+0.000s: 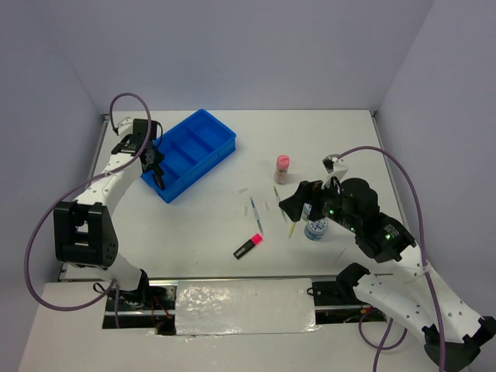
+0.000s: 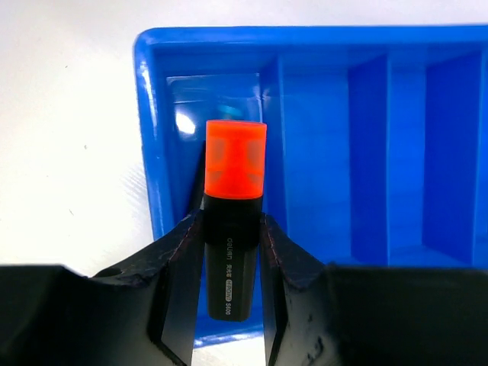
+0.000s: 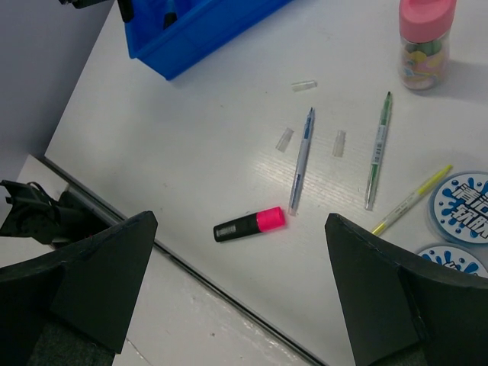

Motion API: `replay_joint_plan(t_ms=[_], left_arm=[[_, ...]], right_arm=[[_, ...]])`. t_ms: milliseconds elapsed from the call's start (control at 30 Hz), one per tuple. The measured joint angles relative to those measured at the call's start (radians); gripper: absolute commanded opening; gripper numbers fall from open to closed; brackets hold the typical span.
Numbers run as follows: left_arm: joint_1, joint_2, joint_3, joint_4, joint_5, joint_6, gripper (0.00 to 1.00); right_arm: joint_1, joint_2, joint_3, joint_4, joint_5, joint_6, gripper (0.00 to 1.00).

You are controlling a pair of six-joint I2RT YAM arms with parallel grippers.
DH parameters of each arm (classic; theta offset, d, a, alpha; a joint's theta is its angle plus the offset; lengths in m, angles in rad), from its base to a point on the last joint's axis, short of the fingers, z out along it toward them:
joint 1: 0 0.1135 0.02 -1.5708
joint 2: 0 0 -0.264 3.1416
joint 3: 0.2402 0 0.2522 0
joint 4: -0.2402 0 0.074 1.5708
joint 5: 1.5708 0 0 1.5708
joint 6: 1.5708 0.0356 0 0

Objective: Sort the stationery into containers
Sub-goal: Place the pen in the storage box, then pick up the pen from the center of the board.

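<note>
My left gripper (image 1: 157, 174) (image 2: 231, 252) is shut on a black highlighter with an orange cap (image 2: 235, 175) and holds it over the end compartment of the blue divided tray (image 1: 203, 172) (image 2: 152, 152). My right gripper (image 1: 287, 205) (image 3: 240, 255) is open and empty above the table. Below it lie a pink-capped highlighter (image 3: 248, 223) (image 1: 248, 246), a grey pen (image 3: 301, 160), a greenish pen (image 3: 378, 151) and a yellow pen (image 3: 412, 200). Two blue-white round tubs lie at the right. A pink-capped bottle (image 3: 425, 42) (image 1: 283, 168) stands beyond. A blue-capped highlighter lies in the tray's end compartment.
Small clear cap pieces (image 3: 284, 139) lie among the pens. The table's near edge and a gap (image 3: 229, 301) run just below the pink highlighter. White walls enclose the table at the back and sides. The right arm hides part of the tubs in the top view.
</note>
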Motion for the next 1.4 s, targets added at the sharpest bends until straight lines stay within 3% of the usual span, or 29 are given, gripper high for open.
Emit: replay_joint_plan(t_ms=[67, 300, 567, 633, 733, 1067, 1233, 1400], left_arm=[[0.016, 0.002, -0.016, 0.013, 0.000, -0.014, 0.25], [0.042, 0.039, -0.024, 0.046, 0.021, -0.021, 0.70], [0.041, 0.042, -0.044, 0.069, 0.053, -0.029, 0.88], [0.037, 0.032, -0.047, 0.079, 0.076, -0.013, 0.98], [-0.011, -0.015, -0.037, 0.064, 0.076, 0.028, 0.99], [-0.386, -0.406, -0.081, 0.147, 0.101, 0.248, 0.99], [-0.549, -0.346, -0.028, 0.119, 0.055, 0.325, 0.99], [-0.629, -0.245, -0.026, 0.071, 0.077, 0.354, 0.99]], right_arm=[[0.000, 0.000, 0.000, -0.003, 0.000, 0.000, 1.00], [0.000, 0.004, 0.006, -0.015, 0.000, -0.001, 1.00], [0.000, 0.011, 0.009, -0.026, 0.000, -0.004, 1.00], [0.000, 0.011, 0.010, -0.031, 0.000, -0.004, 1.00], [0.000, 0.011, 0.030, -0.053, 0.012, -0.004, 1.00], [0.000, 0.016, 0.184, -0.132, 0.097, -0.016, 1.00], [0.000, 0.020, 0.224, -0.164, 0.155, -0.035, 1.00], [0.000, 0.031, 0.225, -0.173, 0.196, -0.045, 1.00]])
